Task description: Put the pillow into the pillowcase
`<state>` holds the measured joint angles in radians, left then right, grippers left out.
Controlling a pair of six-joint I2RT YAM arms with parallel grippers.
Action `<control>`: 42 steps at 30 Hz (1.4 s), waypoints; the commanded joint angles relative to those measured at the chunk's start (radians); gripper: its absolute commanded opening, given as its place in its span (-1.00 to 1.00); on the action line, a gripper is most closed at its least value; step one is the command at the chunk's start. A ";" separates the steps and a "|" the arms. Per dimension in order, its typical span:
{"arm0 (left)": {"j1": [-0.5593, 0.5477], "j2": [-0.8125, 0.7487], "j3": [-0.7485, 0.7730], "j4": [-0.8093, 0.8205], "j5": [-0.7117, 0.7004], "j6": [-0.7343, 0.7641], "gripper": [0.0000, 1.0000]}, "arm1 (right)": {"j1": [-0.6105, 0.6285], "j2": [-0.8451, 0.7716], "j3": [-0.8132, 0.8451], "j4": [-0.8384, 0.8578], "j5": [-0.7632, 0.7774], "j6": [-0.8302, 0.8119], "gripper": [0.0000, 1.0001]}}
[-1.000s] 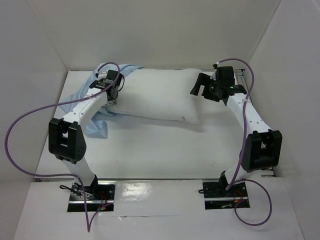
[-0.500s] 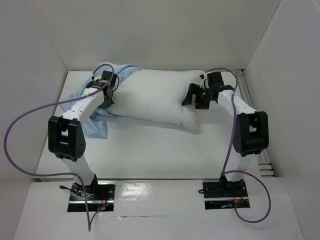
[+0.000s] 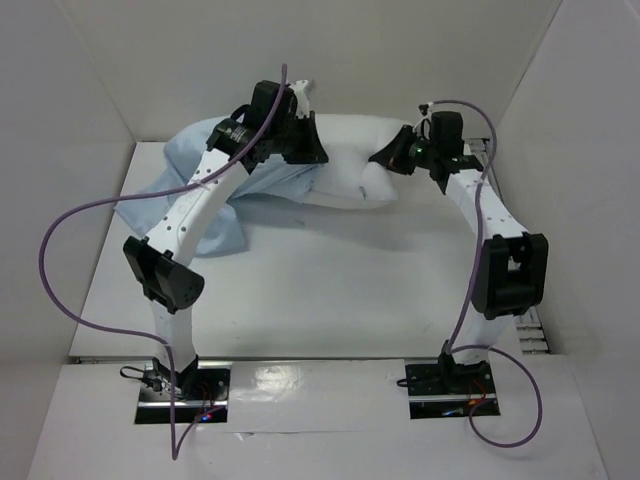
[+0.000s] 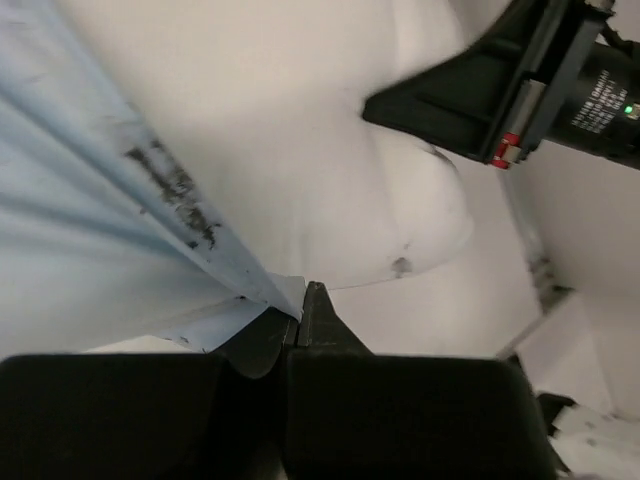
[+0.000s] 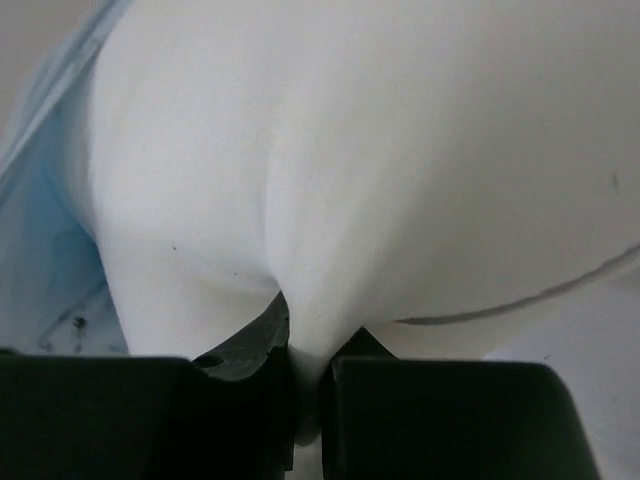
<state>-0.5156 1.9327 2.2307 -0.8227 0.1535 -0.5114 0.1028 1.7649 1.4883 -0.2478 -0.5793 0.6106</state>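
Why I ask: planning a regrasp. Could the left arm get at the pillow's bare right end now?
Probably not. The left tool is shut on the pillowcase at its hem, and the right tool pinches that end of the pillow, crowding the spot.

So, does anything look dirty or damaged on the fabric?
Yes. The pillowcase carries dark smudges along a fold, near where the left gripper pinches its edge. The pillow shows small dark specks too.
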 commanded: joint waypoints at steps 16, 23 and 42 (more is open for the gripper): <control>-0.035 -0.245 -0.188 -0.084 0.150 0.057 0.44 | 0.172 -0.366 -0.421 -0.217 0.126 -0.319 -0.32; 0.074 -0.118 -0.079 -0.058 -0.018 0.060 0.14 | 0.137 -0.390 -0.323 -0.361 0.329 -0.373 0.88; 0.034 0.232 0.073 -0.107 -0.584 0.088 -0.17 | -0.009 -0.349 -0.466 -0.070 0.124 -0.128 0.99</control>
<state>-0.4683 2.1754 2.2898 -0.9169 -0.3176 -0.4450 0.0956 1.3930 1.0748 -0.4633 -0.3321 0.4053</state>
